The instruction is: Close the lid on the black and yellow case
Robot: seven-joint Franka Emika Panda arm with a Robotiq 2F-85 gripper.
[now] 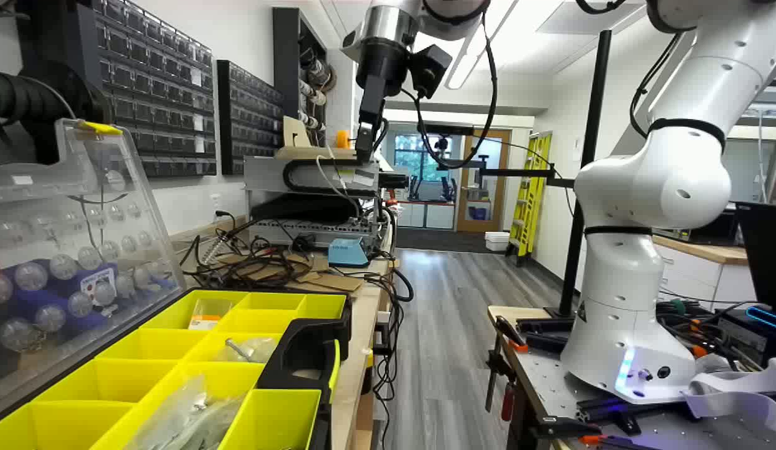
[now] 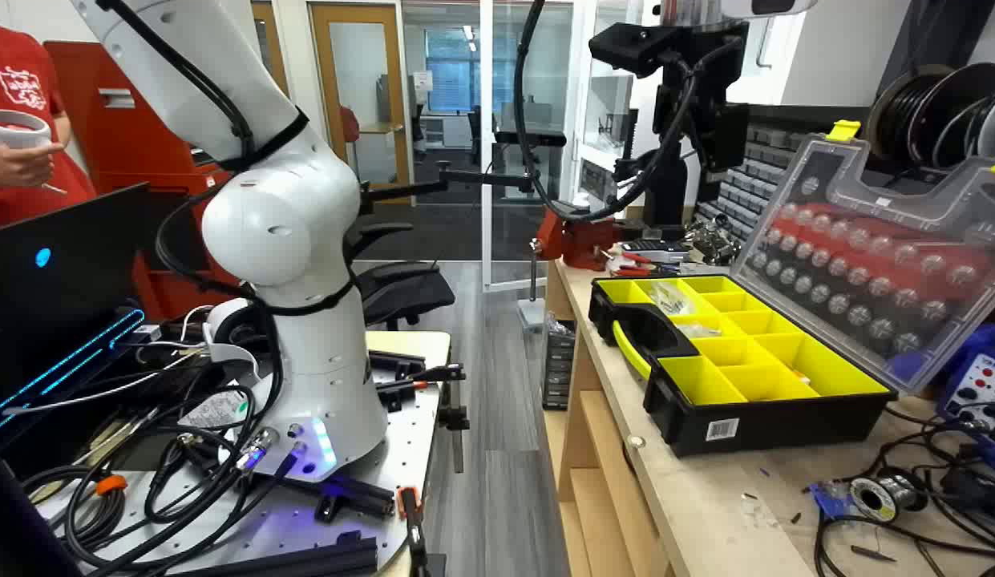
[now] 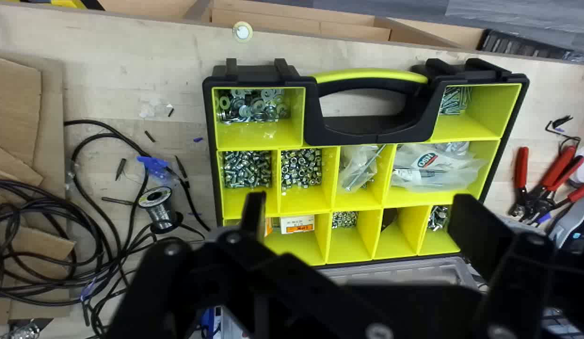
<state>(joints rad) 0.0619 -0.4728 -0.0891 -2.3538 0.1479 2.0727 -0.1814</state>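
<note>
The black and yellow case lies open on the wooden bench, its compartments facing up, in both exterior views (image 1: pixel 144 345) (image 2: pixel 778 425) and in the wrist view (image 3: pixel 376 134). The clear lid stands raised, leaning back from the case's hinge edge, in both exterior views (image 1: pixel 151 206) (image 2: pixel 886 240). A strip of the lid (image 3: pixel 409 272) shows along the case's hinge edge in the wrist view; the rest is hidden by the gripper. My gripper (image 3: pixel 360 207) is open and empty above the case, its fingers apart. It hangs high, touching neither case nor lid, in both exterior views (image 1: pixel 366 134) (image 2: pixel 665 188).
Black cables (image 3: pixel 52 245) and a solder spool (image 3: pixel 160 209) lie beside the case. Red-handled pliers (image 3: pixel 546 183) lie on its other side. A small blue box (image 1: pixel 348 252) stands farther along the bench. A red vise (image 2: pixel 577 240) is at the bench edge. Wire reels (image 2: pixel 914 120) hang behind the lid.
</note>
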